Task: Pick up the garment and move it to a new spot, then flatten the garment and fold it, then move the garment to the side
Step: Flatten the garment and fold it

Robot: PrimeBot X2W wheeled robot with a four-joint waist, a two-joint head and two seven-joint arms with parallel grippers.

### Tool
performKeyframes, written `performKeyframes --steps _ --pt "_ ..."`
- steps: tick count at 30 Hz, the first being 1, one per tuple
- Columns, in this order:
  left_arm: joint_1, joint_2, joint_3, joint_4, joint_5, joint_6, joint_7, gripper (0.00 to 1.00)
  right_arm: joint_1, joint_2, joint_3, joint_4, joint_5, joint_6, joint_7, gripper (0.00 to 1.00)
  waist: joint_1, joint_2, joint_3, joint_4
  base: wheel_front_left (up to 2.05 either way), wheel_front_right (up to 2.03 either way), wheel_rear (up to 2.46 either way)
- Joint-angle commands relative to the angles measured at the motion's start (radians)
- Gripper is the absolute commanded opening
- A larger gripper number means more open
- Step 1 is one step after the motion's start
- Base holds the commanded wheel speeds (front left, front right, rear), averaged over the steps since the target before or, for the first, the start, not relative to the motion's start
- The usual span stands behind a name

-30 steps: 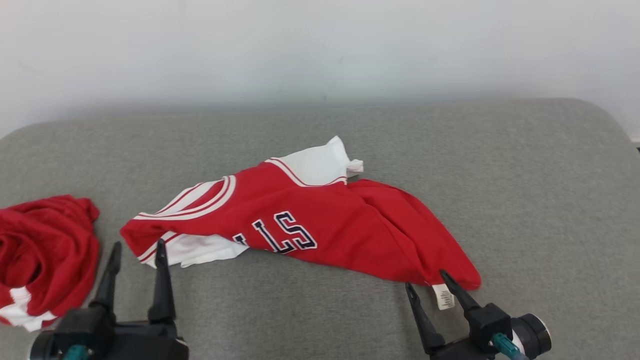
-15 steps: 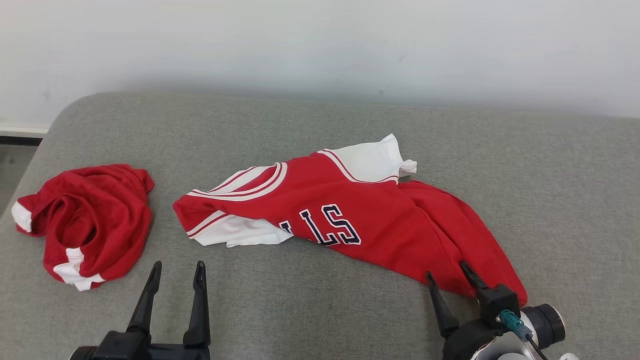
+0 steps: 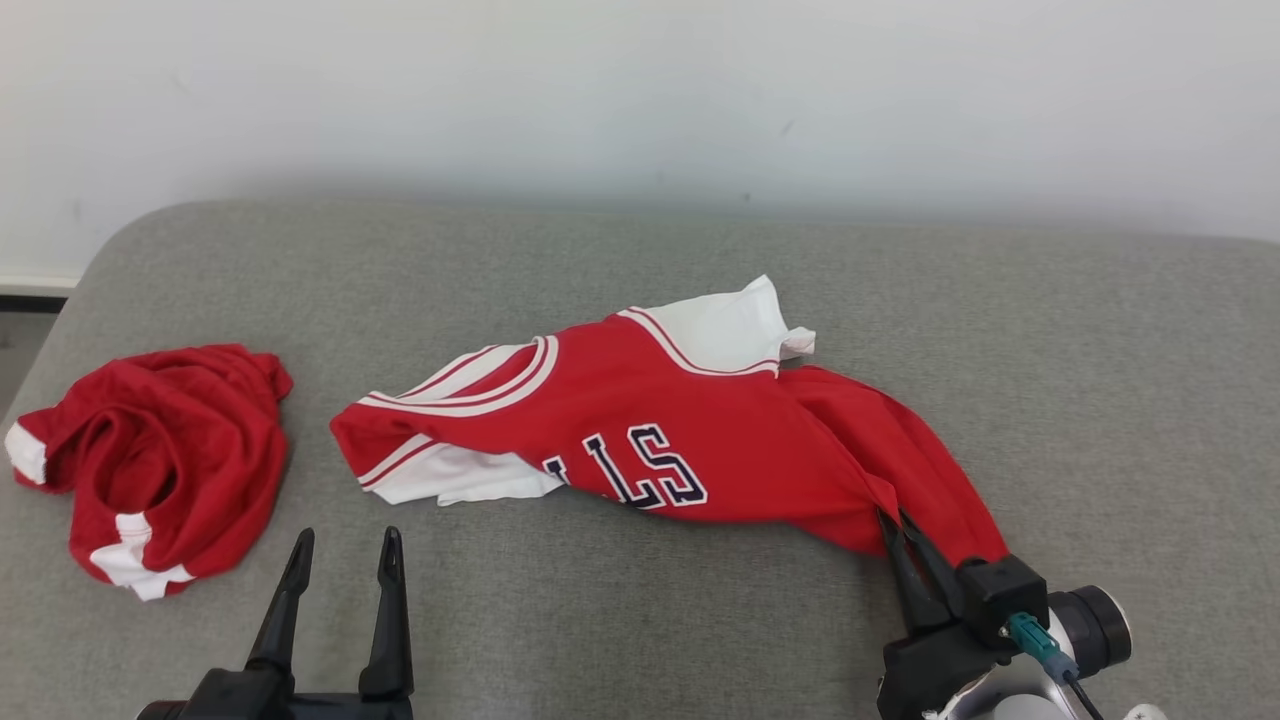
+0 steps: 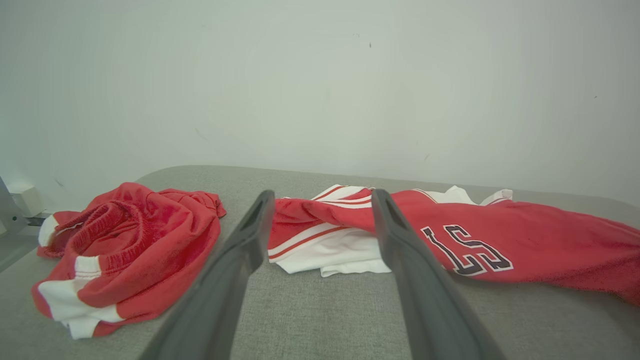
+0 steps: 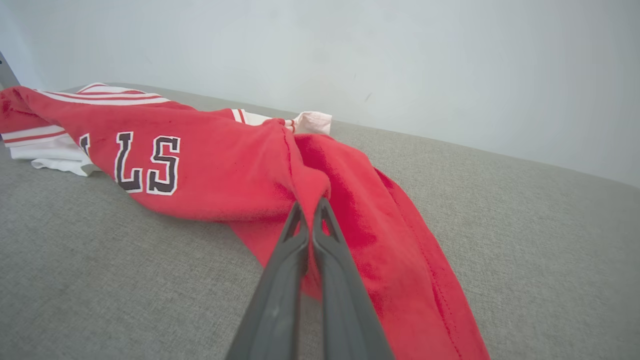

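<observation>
The garment (image 3: pixel 640 440) is a red jersey with white trim and dark letters, lying crumpled across the middle of the grey cushion (image 3: pixel 1100 400); it also shows in the left wrist view (image 4: pixel 525 240) and the right wrist view (image 5: pixel 225 160). My right gripper (image 3: pixel 893 520) is shut on the jersey's lower right end, which is drawn up off the cushion; its fingertips (image 5: pixel 310 207) pinch a fold of red cloth. My left gripper (image 3: pixel 343 545) stands open and empty, a short way in front of the jersey's left end (image 4: pixel 320 200).
A second crumpled red garment with white bands (image 3: pixel 160 450) lies at the cushion's left end (image 4: pixel 130 250). A pale wall (image 3: pixel 640 90) runs behind the cushion. The cushion's left edge drops off near a dark floor strip (image 3: pixel 30 300).
My right gripper has gone from open beside the jersey's lower right corner to shut on it, lifting that end. The camera has swung, shifting the whole picture.
</observation>
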Motion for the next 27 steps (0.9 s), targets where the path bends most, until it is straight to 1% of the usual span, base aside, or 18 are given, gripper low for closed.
performKeyframes --steps 1,5,8,12,17,19,21,25,26,27 --pt "0.014 -0.006 0.004 -0.005 0.007 -0.001 -0.003 1.0 0.02 0.0 0.003 -0.03 0.01 -0.002 -0.001 0.0 0.0 0.0 -0.013 -0.022 0.0 0.0 0.0" --pt "0.024 -0.011 0.009 -0.01 0.015 -0.006 -0.003 1.0 0.056 -0.022 0.022 -0.105 0.02 -0.002 -0.002 0.0 0.0 0.0 -0.026 -0.053 0.0 0.0 0.0" --pt "0.028 -0.013 0.012 -0.011 0.017 -0.007 -0.003 1.0 0.087 -0.047 0.051 -0.129 0.023 -0.002 -0.001 0.0 0.0 0.0 -0.032 -0.076 0.0 0.0 0.0" --pt "0.028 -0.015 0.015 -0.013 0.023 -0.01 -0.003 1.0 0.128 -0.091 0.092 -0.127 0.037 -0.002 -0.001 0.0 0.0 0.0 -0.031 -0.103 0.0 0.0 0.0" --pt "0.013 -0.016 0.016 -0.007 0.03 -0.016 -0.003 1.0 0.161 -0.127 0.164 -0.096 0.102 -0.002 -0.001 0.0 0.0 0.0 -0.024 -0.13 0.0 0.0 0.0" --pt "0.01 -0.016 0.013 -0.003 0.034 -0.02 -0.003 1.0 0.167 -0.135 0.204 -0.071 0.127 -0.002 -0.001 0.0 0.0 0.0 -0.025 -0.137 0.0 0.0 0.0" --pt "0.007 -0.016 0.012 0.002 0.039 -0.024 -0.003 1.0 0.167 -0.138 0.266 -0.052 0.168 -0.002 -0.001 0.0 0.0 0.0 -0.025 -0.144 0.0 0.0 0.0" --pt "0.003 -0.016 0.005 0.01 0.046 -0.027 -0.003 1.0 0.145 -0.16 0.41 -0.078 0.3 -0.002 -0.002 0.0 0.0 0.0 -0.025 -0.158 0.0 0.0 0.0" --pt "0.002 -0.016 0.003 0.012 0.048 -0.028 -0.003 1.0 0.139 -0.17 0.438 -0.095 0.335 -0.002 -0.002 0.24 0.0 0.0 -0.025 -0.161 0.0 0.0 0.0" --pt "0.001 -0.016 0.001 0.013 0.049 -0.029 -0.003 1.0 0.133 -0.182 0.458 -0.114 0.365 -0.002 -0.002 0.72 0.0 0.0 -0.024 -0.165 0.0 0.0 0.0"
